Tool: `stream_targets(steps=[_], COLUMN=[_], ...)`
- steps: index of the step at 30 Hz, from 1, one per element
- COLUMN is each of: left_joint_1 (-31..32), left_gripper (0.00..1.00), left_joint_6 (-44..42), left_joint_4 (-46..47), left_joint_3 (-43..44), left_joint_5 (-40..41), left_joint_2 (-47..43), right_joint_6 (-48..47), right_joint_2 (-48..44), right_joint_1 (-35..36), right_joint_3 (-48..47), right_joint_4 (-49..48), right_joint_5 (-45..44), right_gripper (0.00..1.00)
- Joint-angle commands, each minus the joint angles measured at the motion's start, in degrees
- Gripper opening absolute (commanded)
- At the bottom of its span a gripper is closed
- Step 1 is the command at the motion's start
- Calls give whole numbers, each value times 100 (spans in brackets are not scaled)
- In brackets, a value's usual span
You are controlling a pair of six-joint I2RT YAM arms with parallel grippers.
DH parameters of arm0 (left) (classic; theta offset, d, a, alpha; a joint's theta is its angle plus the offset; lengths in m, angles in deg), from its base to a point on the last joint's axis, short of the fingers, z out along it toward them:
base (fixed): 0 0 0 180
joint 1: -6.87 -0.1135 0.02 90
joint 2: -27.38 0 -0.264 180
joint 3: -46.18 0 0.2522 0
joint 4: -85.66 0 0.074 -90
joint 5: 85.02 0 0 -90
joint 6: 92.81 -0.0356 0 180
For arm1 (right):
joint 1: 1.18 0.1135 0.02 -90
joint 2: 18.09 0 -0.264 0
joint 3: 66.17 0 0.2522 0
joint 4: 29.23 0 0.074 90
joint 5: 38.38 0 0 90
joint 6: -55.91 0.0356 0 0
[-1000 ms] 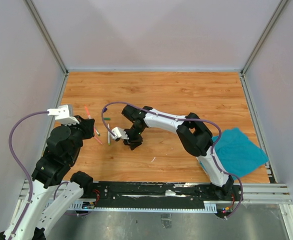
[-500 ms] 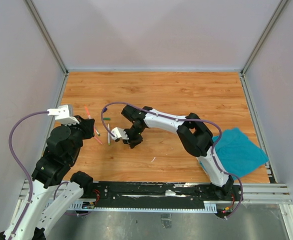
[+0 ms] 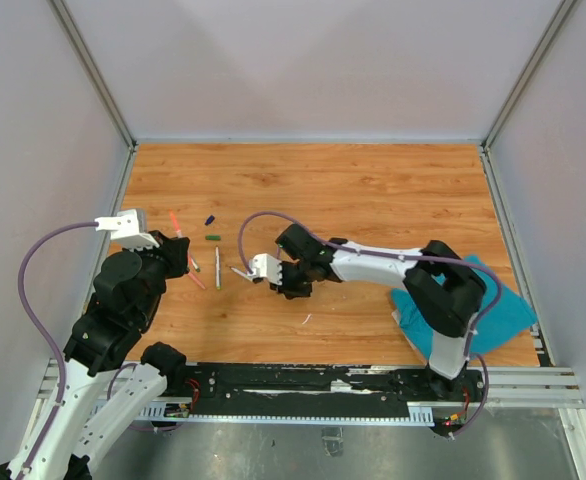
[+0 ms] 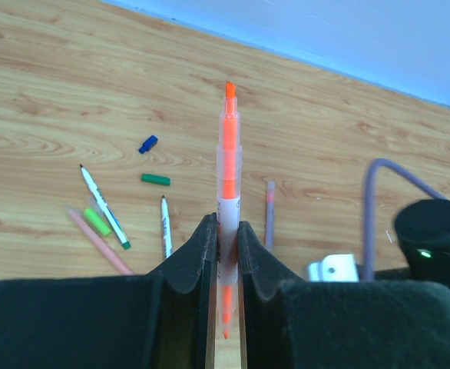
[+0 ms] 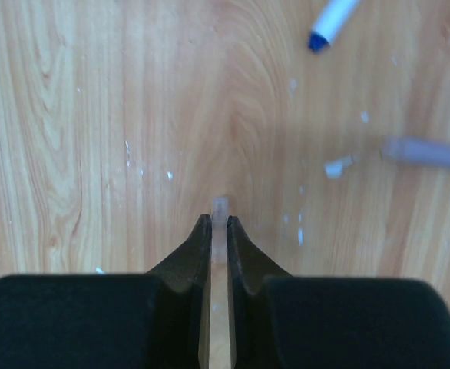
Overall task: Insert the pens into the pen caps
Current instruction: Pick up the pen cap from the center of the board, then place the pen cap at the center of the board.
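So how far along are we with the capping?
Nothing looks capped yet: the blue cap and green cap lie loose. The left tool grips an orange pen; the right tool pinches a slim pale piece. Several pens remain uncapped.

Top view: you've got bright, even overhead light, soft shadows on table (image 3: 373, 180), walls (image 3: 323, 70) evenly lit. L wrist cam sharp, bluish cast. R wrist cam soft; pen (image 5: 428, 152) at right smeared, prob. motion blur.
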Motion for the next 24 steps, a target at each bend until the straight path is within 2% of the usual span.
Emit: stream_targets(steps=[1, 3, 4, 7, 15, 24], left_joint_1=[-42, -42, -42, -42, -41, -40], left_gripper=[1, 0, 0, 1, 0, 1], left_joint_6=[-33, -33, -27, -25, -32, -24], left_joint_4=[216, 230, 228, 227, 221, 213], left_joint_3=[-43, -51, -49, -47, -47, -43], left_joint_5=[-30, -36, -34, -39, -34, -7], left_joint_2=[13, 19, 27, 34, 27, 28], right_joint_6=[1955, 2599, 2824, 3185, 4280, 4989], right_joint_2=[-1099, -1379, -1456, -1602, -2127, -2321], right_joint_1=[84, 84, 84, 81, 59, -7], right_joint_3=[1076, 1082, 979, 811, 1326, 1625], right_joint_4=[-1983, -1680, -1198, -496, -109, 625], right_joint_5=[-1630, -2180, -2347, -2698, -3684, -4069], right_gripper=[1, 1, 1, 1, 1, 1])
